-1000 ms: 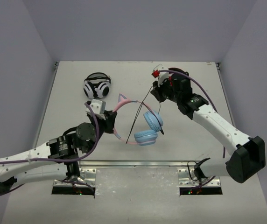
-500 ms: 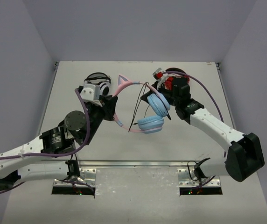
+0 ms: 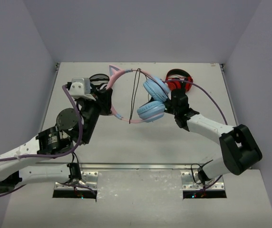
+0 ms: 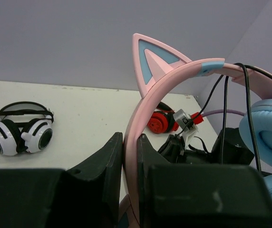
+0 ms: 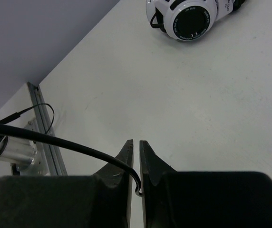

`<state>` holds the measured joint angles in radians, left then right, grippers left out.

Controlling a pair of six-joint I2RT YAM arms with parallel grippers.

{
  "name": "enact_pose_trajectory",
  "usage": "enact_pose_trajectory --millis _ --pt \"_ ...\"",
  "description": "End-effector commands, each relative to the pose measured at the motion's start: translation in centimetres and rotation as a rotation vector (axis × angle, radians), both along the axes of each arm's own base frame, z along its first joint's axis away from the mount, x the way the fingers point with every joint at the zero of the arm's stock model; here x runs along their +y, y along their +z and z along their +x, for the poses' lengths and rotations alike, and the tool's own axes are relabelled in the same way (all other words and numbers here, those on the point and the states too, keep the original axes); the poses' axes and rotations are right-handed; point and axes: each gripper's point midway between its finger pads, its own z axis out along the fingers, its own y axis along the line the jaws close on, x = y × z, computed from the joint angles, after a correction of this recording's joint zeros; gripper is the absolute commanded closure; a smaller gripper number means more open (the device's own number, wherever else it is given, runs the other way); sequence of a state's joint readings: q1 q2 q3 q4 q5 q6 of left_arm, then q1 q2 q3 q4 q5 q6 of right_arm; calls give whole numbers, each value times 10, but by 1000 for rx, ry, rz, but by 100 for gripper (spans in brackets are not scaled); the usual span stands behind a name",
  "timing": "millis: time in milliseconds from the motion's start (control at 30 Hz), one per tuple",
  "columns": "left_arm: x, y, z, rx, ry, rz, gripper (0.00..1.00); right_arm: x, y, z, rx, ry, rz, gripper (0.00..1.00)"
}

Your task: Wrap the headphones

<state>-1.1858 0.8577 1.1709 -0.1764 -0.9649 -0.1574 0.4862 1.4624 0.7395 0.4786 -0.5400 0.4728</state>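
The headphones, with pink cat-ear headband (image 3: 121, 72) and two light blue earcups (image 3: 155, 89), hang above the table. My left gripper (image 3: 108, 98) is shut on the headband (image 4: 137, 118), below a cat ear (image 4: 151, 60). The thin black cable (image 3: 135, 90) loops over the top of the headband and hangs down. My right gripper (image 3: 170, 105) sits just right of the earcups, partly hidden by them. In the right wrist view it (image 5: 136, 145) is shut on the black cable (image 5: 55, 139), which hooks down between the fingers.
White-and-black headphones (image 3: 97, 78) lie at the far left, partly behind my left gripper; they also show in both wrist views (image 4: 20, 131) (image 5: 191, 15). Red-and-black headphones (image 3: 179, 81) lie at the far right. Grey walls enclose the table.
My left gripper has lifted the headphones nearly straight up. My right gripper has come from the far right down beside the earcups, drawing the cable over the headband.
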Motion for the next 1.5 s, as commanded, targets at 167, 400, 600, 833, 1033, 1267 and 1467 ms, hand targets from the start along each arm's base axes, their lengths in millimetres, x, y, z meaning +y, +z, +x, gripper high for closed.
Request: enact_pose_trajectory --millis 167,400,600,833,1033,1267,1467 --pt "31 54 0 -42 127 -255 100 2 8 -11 -41 18 81 89" --pt "40 55 0 -35 167 -287 100 0 -3 -18 -25 19 75 87" --pt "47 52 2 -23 224 -294 100 1 -12 -26 -19 30 78 85" --pt "46 57 3 -36 228 -305 100 1 -22 -32 -3 34 78 85" --pt "43 59 7 -33 262 -283 100 3 -25 -35 2 35 69 86" --pt "35 59 10 -30 263 -268 100 -1 -31 -38 4 18 57 77" --pt "36 56 10 -28 267 -269 100 -5 -34 -39 -1 9 41 65"
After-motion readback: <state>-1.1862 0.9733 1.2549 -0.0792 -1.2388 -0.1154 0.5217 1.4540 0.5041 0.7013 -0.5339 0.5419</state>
